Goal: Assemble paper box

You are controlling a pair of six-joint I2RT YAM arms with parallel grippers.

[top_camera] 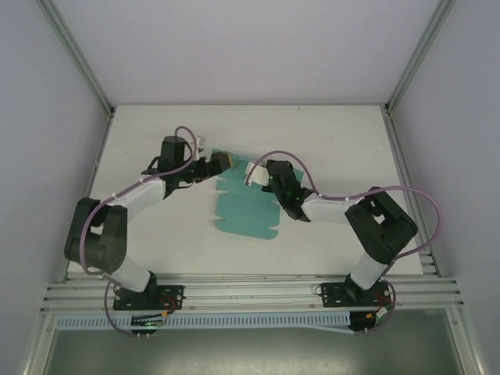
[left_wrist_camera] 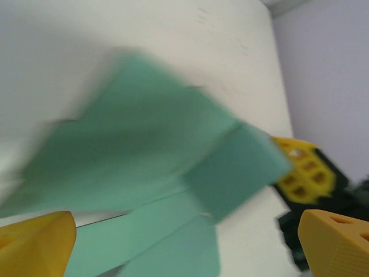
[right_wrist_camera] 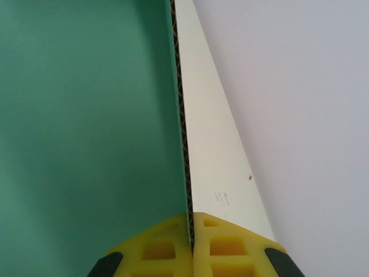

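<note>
Claw states differ: the right claw is clenched on a thin edge of the paper box, its yellow fingers pressed together with the corrugated card edge caught between them. The left claw is released, its two yellow fingers standing wide apart with the teal card between them but not gripped.

The paper box lies in the middle of the white surface, between the two arms. Its near part is flat on the surface with the scalloped tabs pointing toward the arm bases; its far edge is raised where the claws meet.

By my reading the job is at an early stage. One far panel looks bent up, though the left wrist view is blurred. No walls stand, no tabs are tucked, and no box shape exists yet, so nearly all the folding and locking is left.

Count: one paper box, two arms, two claws.
</note>
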